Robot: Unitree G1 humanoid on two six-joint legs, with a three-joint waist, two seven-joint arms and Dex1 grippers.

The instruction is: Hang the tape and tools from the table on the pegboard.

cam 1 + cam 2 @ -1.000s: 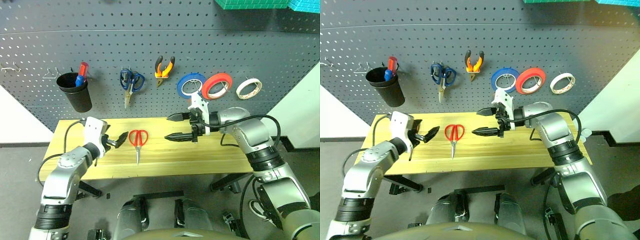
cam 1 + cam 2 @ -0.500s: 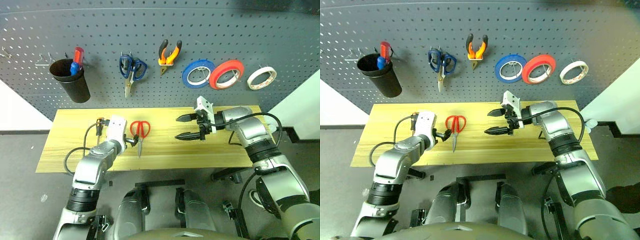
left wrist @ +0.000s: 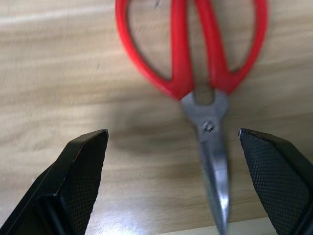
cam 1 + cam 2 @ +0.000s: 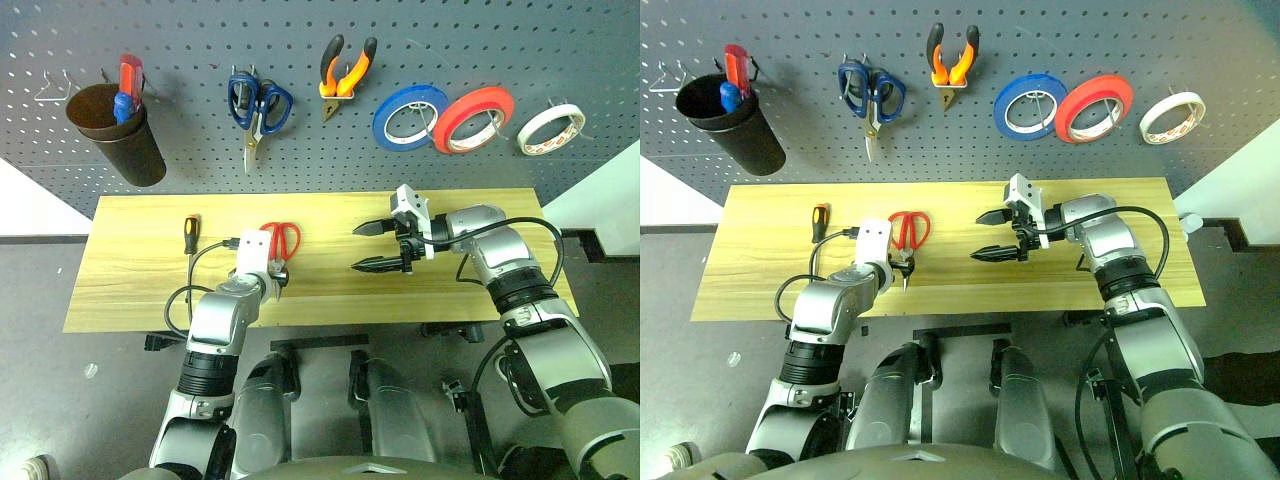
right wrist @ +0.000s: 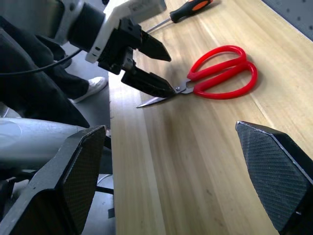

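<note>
Already the pegboard (image 4: 200, 150) carries the pliers (image 4: 345, 70) at twelve o'clock and the tape (image 4: 547, 130) at two; on the tabletop (image 4: 130, 290) remain the red scissors (image 4: 280, 240), framed by the released left gripper (image 4: 277, 275), and the screwdriver (image 4: 190, 232) at nine; the right gripper (image 4: 372, 247) hangs spread, empty.

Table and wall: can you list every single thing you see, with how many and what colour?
Table: 1, light yellowish wood, in front of the wall.
Pegboard: 1, dark grey, behind the table.
Red scissors: 1, red handles, steel blades, lying on the table.
Screwdriver: 1, orange and black, on the table.
Cup: 1, black, on the pegboard, red and blue handles inside.
Blue scissors: 1, hanging.
Pliers: 1, orange and black, hanging.
Tape rolls: 3, hanging: blue, red, whitish.
Left end effector: black, open, over the red scissors' blades.
Right end effector: black, open, above the table.
</note>
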